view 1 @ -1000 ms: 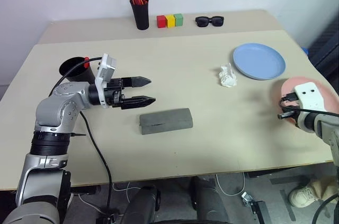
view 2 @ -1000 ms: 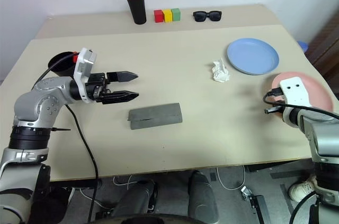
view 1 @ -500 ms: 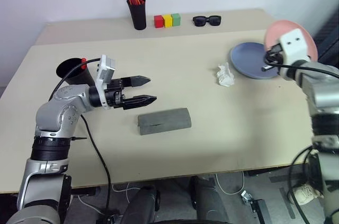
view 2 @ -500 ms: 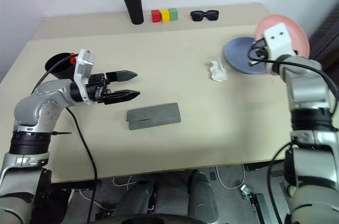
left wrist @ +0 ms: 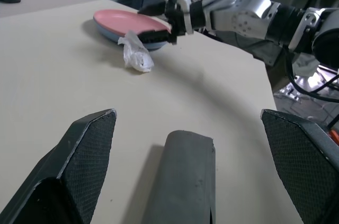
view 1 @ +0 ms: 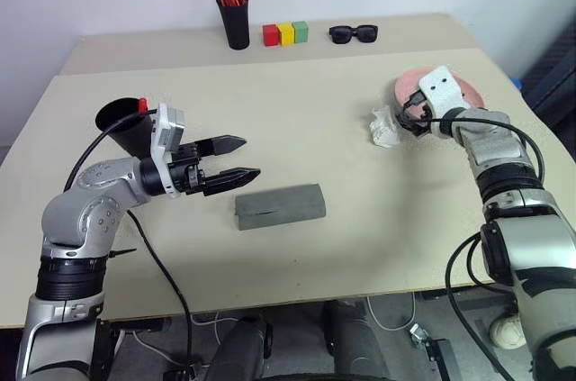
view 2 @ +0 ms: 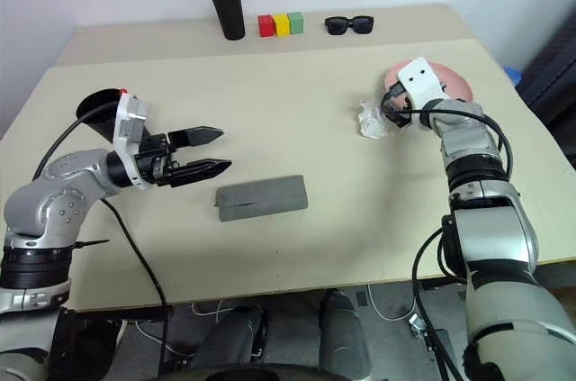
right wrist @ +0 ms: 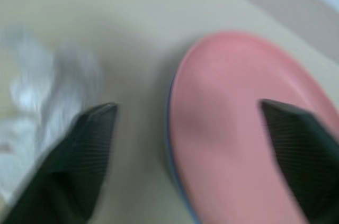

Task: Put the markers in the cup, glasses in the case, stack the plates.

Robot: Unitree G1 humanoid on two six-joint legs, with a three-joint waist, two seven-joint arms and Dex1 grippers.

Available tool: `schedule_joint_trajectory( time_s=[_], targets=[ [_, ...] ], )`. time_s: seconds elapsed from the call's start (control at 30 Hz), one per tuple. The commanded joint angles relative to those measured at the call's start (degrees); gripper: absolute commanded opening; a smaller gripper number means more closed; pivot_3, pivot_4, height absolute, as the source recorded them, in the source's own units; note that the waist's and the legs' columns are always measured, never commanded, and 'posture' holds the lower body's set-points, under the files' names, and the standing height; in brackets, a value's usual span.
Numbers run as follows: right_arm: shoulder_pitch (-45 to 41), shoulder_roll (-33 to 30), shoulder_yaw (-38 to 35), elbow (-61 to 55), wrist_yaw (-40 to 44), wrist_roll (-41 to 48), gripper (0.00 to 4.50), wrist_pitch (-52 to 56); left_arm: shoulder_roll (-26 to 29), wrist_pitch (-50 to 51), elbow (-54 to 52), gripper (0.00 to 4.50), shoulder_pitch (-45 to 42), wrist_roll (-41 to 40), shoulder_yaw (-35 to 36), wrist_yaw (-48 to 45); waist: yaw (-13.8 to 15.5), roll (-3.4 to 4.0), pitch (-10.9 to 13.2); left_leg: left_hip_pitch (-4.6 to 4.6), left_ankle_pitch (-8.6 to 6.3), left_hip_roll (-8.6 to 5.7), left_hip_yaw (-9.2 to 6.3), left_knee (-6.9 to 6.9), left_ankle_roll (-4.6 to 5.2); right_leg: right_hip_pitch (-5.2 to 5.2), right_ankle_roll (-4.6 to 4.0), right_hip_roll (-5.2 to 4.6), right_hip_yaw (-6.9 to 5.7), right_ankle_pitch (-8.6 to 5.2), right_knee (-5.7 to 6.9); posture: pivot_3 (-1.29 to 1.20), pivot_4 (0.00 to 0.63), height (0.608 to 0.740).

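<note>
Pink plate [view 1: 430,86] sits on the blue plate [left wrist: 114,35] at the table's right. Right gripper [left wrist: 154,20] spread, fingers at its near rim – a careless pull-back could drag it off. Left gripper [view 1: 232,160] spread, empty, hovering just by the closed grey case [view 1: 280,206].

Plate [view 1: 468,90] stacked on plate [left wrist: 114,32], apparently; case [view 1: 280,206] left, nearer.
</note>
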Motion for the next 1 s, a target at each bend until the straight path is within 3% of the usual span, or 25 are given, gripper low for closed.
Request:
schedule_joint_trajectory(
  time_s=[0.03, 0.2, 0.3, 0.6, 0.7, 0.93, 1.0],
  targets=[
    [-1.38, 0.30, -6.52, -8.65, 2.01, 7.22, 4.44, 4.99, 0.30, -0.89, -0.80, 4.50, -1.16, -1.29, 1.62, 0.21, 0.02, 0.00, 0.00, 0.00, 0.00, 0.01, 0.00, 0.00, 0.00, 0.00, 0.00, 0.01, 0.00, 0.00, 0.00, 0.00, 0.150, 0.740],
    [9.90, 1.71, -4.74, -26.30, 6.77, 10.29, 4.44, 15.43, 0.17, -1.98, 0.90, 4.50, -2.31, -1.02, 1.11, -0.78, 0.20, -0.03, -0.04, 0.01, 0.00, 0.02, -0.02, 0.00, 0.00, 0.00, 0.00, 0.01, 0.00, 0.00, 0.01, 0.00, 0.150, 0.740],
    [14.90, 2.98, -3.02, -31.32, 6.88, 9.71, 4.44, 17.46, 0.21, -2.37, 1.40, 4.50, -2.76, -0.90, 0.82, -1.30, 0.31, -0.02, -0.03, -0.01, -0.01, 0.00, -0.01, 0.03, 0.02, 0.02, 0.01, 0.00, -0.01, 0.01, 0.00, 0.00, 0.150, 0.740],
    [14.12, 5.80, -0.68, -23.13, 3.18, 5.89, 4.44, 14.21, 0.74, -1.67, 0.06, 4.50, -2.18, -1.28, 1.31, -0.45, 0.10, 0.05, 0.01, 0.01, -0.01, 0.00, 0.05, 0.05, 0.02, -0.02, -0.02, 0.02, 0.04, 0.03, 0.03, 0.00, 0.150, 0.740],
    [11.78, 6.48, -0.06, -17.18, 2.97, 4.56, 3.57, 12.18, 0.98, -1.33, -1.03, 4.50, -1.30, -1.59, 1.79, 0.29, 0.10, 0.05, 0.01, 0.00, -0.01, 0.00, 0.07, 0.05, 0.02, -0.02, -0.02, 0.02, 0.05, 0.04, 0.02, 0.00, 0.150, 0.740],
    [8.19, 6.04, -1.14, -13.55, 2.78, 4.21, 0.04, 8.33, 1.25, -1.08, -2.17, 4.50, -0.16, -2.53, 2.40, 1.62, 0.10, 0.05, 0.01, 0.00, 0.01, 0.00, 0.05, 0.05, -0.01, -0.02, -0.02, 0.02, 0.05, 0.04, 0.02, 0.00, 0.150, 0.740],
    [5.77, 5.31, -3.78, -12.88, 1.95, 6.05, 0.04, 7.72, 1.23, -1.20, -2.38, 4.50, 0.32, -2.73, 2.51, 1.88, 0.08, 0.05, 0.01, 0.00, 0.01, 0.00, 0.05, 0.04, -0.01, -0.02, -0.02, 0.02, 0.05, 0.04, 0.02, 0.00, 0.150, 0.740]
  ],
)
